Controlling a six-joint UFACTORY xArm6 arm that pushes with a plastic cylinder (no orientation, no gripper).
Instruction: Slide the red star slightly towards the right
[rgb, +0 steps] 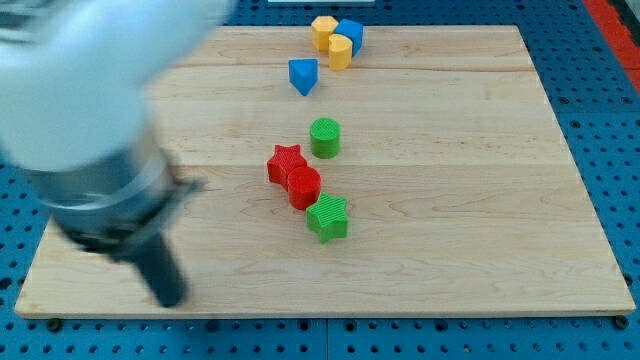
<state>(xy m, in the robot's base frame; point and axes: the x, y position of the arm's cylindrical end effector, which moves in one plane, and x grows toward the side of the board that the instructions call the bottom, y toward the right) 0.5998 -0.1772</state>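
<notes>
The red star (285, 162) lies near the middle of the wooden board (450, 200). A red cylinder (304, 187) touches its lower right side. A green star (328, 217) sits just below the red cylinder. A green cylinder (324, 137) stands a little to the upper right of the red star. My tip (170, 297) is at the board's lower left, blurred, well to the left of and below the red star, touching no block.
A blue block (303, 75) lies near the view's top. At the top edge a yellow block (323, 31), a yellow cylinder (340, 50) and a blue block (351, 34) are clustered. The blurred arm (80, 120) covers the board's left part.
</notes>
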